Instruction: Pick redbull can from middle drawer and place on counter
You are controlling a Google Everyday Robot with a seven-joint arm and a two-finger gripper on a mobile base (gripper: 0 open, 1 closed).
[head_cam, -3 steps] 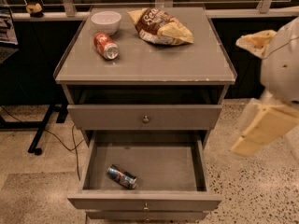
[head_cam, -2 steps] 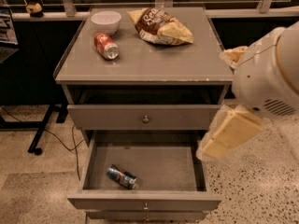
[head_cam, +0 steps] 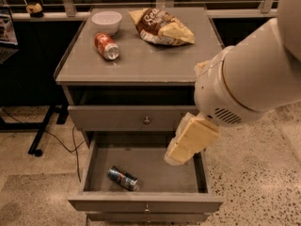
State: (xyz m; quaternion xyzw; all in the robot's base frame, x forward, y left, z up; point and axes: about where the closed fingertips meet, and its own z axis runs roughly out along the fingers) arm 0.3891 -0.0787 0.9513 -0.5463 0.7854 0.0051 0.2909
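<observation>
While the middle drawer stands pulled out toward me, I'm looking straight down into its grey box. One thing in it: the redbull can, on its side on the drawer floor, left of centre and close to the front wall, angled a little. The rest of the floor shows bare grey.

My gripper, the cream-coloured piece at the end of the big white arm, hangs over the right side of that drawer, pointing down and to the left. It's apart from the can, off to the can's right and higher. I cannot tell whether it is wide or narrow from this angle. It holds nothing that I can see.

Above, the upper drawer is closed, its round knob at the centre.

Up on the counter, three things. A white bowl sits at the back left; I can't tell what is in it. Just in front of it, a red soda can lies on its side. A crumpled chip bag lies at the back, right of the bowl.

Count: two cans, one bowl, one bag, three drawers.
</observation>
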